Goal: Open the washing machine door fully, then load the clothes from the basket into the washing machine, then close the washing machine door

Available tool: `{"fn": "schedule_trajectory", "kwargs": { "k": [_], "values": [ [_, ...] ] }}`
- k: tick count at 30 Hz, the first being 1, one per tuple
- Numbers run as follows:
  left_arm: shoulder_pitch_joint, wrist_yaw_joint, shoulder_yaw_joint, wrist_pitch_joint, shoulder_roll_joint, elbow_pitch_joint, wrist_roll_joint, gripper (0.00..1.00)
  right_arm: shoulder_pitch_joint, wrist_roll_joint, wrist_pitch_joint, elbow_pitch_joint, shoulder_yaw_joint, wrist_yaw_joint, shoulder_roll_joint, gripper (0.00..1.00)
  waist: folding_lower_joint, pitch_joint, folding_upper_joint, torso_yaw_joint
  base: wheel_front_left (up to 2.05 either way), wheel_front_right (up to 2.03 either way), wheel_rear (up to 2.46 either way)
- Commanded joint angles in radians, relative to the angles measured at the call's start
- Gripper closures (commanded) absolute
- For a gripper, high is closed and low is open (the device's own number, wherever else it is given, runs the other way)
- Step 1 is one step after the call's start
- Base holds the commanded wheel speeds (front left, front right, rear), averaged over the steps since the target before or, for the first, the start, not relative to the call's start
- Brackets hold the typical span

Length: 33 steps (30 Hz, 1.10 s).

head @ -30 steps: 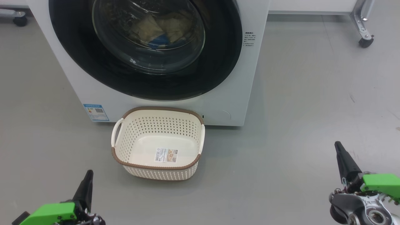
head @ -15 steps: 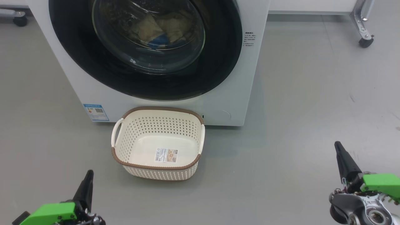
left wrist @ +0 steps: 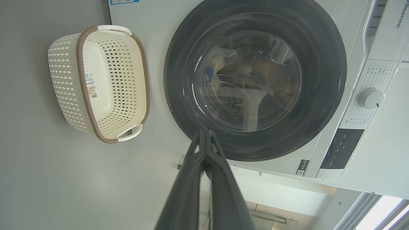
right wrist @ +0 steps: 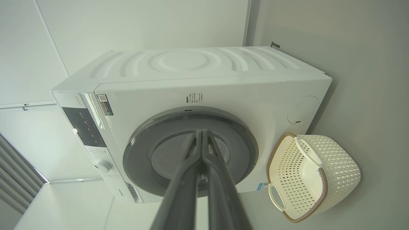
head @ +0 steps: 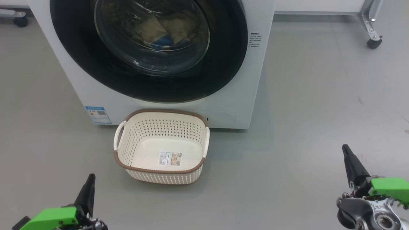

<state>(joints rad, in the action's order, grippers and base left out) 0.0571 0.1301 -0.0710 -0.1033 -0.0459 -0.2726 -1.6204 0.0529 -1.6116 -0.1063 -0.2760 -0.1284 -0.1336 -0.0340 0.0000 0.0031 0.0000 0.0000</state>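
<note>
The washing machine door (head: pixel 150 48) lies ahead, nearer the left gripper (head: pixel 91 179) than the right gripper (head: pixel 346 152). Both are squeezed shut, empty.

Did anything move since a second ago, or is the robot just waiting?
Nothing moved. The door is shut with the clothes behind its glass, the basket sits empty by the washer, and the left gripper and right gripper rest low, fingers shut, holding nothing.

Grey floor (head: pixel 319 111), caster (head: pixel 373 43) top rt, 2nd caster (head: pixel 19 21) top lt
</note>
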Motion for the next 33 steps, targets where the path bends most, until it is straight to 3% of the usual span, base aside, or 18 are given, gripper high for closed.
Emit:
{"fn": "schedule_trajectory", "kwargs": {
  "k": [1, 33],
  "values": [
    [0.051, 0.001, -0.038, -0.007, -0.008, 0.028, 0.008, 1.00, 0.055, 0.002, -0.006, 0.031, 0.016, 0.003, -0.018, 1.00, 0.0000, 0.000, 0.0000, 0.000, 0.00, 0.00, 0.00],
    [0.051, 0.001, -0.041, -0.008, -0.007, 0.028, 0.010, 1.00, 0.055, 0.003, -0.007, 0.031, 0.015, 0.003, -0.017, 1.00, 0.0000, 0.000, 0.0000, 0.000, 0.00, 0.00, 0.00]
  ]
}}
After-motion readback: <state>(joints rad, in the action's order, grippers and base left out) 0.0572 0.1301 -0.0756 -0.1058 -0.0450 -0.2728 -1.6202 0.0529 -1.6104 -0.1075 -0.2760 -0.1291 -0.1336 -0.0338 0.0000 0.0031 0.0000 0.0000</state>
